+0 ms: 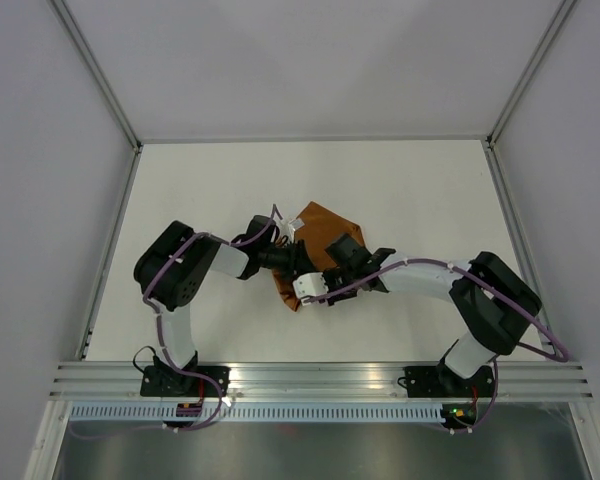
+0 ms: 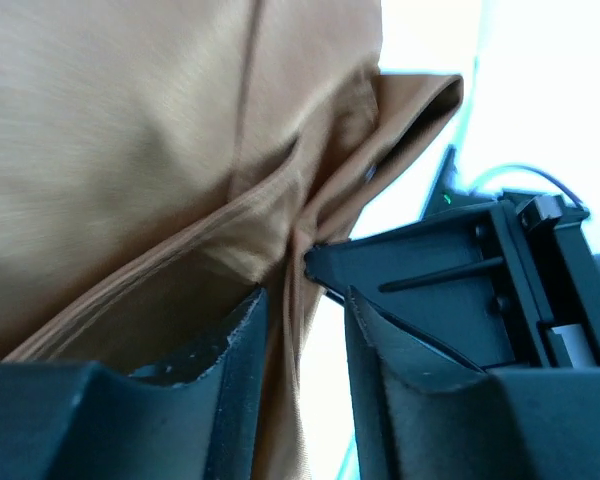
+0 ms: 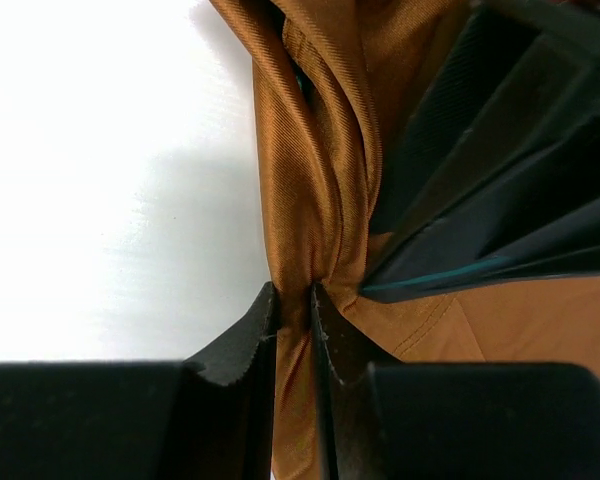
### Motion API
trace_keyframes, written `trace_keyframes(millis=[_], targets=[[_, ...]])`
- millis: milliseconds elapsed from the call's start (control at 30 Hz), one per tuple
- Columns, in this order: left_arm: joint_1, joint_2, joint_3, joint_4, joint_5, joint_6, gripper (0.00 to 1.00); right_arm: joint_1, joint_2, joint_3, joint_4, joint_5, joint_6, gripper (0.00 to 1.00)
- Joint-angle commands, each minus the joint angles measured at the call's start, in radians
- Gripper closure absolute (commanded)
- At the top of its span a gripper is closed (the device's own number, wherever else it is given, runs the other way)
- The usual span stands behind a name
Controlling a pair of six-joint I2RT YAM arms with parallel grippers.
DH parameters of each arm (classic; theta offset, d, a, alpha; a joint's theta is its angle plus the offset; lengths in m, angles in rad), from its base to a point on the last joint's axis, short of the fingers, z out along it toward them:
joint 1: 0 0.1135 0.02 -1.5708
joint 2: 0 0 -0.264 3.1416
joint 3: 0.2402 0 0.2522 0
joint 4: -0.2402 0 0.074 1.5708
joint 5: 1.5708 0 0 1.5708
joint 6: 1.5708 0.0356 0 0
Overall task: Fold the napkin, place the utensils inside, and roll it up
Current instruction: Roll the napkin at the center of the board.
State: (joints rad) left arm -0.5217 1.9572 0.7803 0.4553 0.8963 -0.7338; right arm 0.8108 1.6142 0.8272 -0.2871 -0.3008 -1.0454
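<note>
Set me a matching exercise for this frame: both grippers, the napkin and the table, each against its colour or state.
Things:
1. left gripper
2. right gripper
3. napkin
4. table

States:
A. white
B. rust-brown, bunched up
C. pinched shut on the cloth
D. jaws apart, a fold of cloth running between them

Pairs: 1-D, 2-C, 3-B, 4-A.
</note>
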Motion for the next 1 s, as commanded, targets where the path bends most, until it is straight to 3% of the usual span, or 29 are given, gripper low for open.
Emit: trace_keyframes(millis=[0,233,367,500,600,800,967], targets=[[0.023,-0.078,-0.009,-0.064,-0.115,0.074,0.57,-0.028,0.062,0.018,-0.190,-0.075,0.018,0.99],[0.106,-0.216,-0.113,-0.012,-0.284,0.037,0.56,-0.113,0.154,0.165,-0.369,-0.202,-0.022,0.99],[0.146,-0.355,-0.238,0.042,-0.425,0.024,0.57,-0.171,0.286,0.303,-0.523,-0.288,-0.074,1.00],[0.144,-0.513,-0.321,0.057,-0.587,0.076,0.57,-0.240,0.409,0.484,-0.688,-0.366,-0.142,0.99],[0.140,-0.636,-0.383,0.100,-0.628,0.134,0.57,-0.281,0.512,0.611,-0.826,-0.422,-0.197,0.99],[0.028,-0.757,-0.414,0.146,-0.657,0.453,0.56,-0.318,0.691,0.809,-1.034,-0.474,-0.262,0.99],[-0.179,-0.680,-0.247,-0.006,-0.793,0.648,0.53,-0.332,0.768,0.906,-1.119,-0.483,-0.268,0.99]])
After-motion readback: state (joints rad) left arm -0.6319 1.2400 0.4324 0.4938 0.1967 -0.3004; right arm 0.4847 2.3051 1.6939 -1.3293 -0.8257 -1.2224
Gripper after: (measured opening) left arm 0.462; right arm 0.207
